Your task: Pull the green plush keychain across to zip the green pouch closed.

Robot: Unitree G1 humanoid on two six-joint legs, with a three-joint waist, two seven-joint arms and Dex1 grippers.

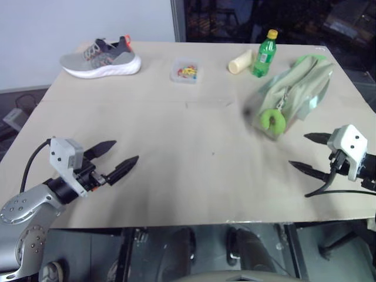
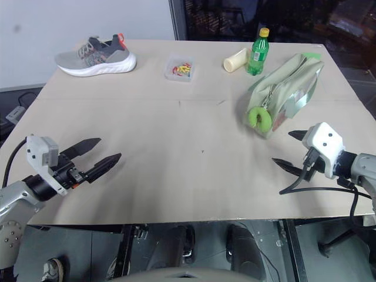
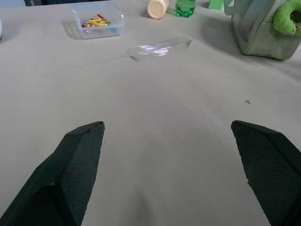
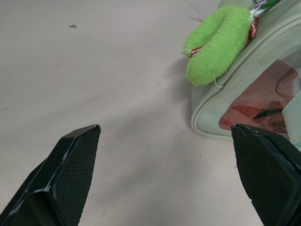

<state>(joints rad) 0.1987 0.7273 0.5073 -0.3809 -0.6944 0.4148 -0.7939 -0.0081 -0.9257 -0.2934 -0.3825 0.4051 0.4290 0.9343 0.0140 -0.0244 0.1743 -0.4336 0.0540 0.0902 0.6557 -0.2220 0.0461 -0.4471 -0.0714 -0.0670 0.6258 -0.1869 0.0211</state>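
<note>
The green pouch (image 1: 294, 91) lies on the table at the right, its long side running away from me, with a clear side panel (image 4: 263, 106) facing my right gripper. The green plush keychain (image 1: 272, 120) hangs at the pouch's near end, resting against it. My right gripper (image 1: 306, 152) hovers open just in front of and to the right of the keychain, with nothing between its fingers (image 4: 70, 169). My left gripper (image 1: 116, 158) stands open over bare table at the near left, far from the pouch; its fingers (image 3: 77, 165) hold nothing.
At the back of the table (image 1: 176, 153) stand a green bottle with a yellow cap (image 1: 265, 54), a cream cylinder (image 1: 239, 61) lying beside it, a small clear box of coloured bits (image 1: 184, 71) and a grey sneaker (image 1: 101, 57). A bright green block (image 1: 309, 59) sits behind the pouch.
</note>
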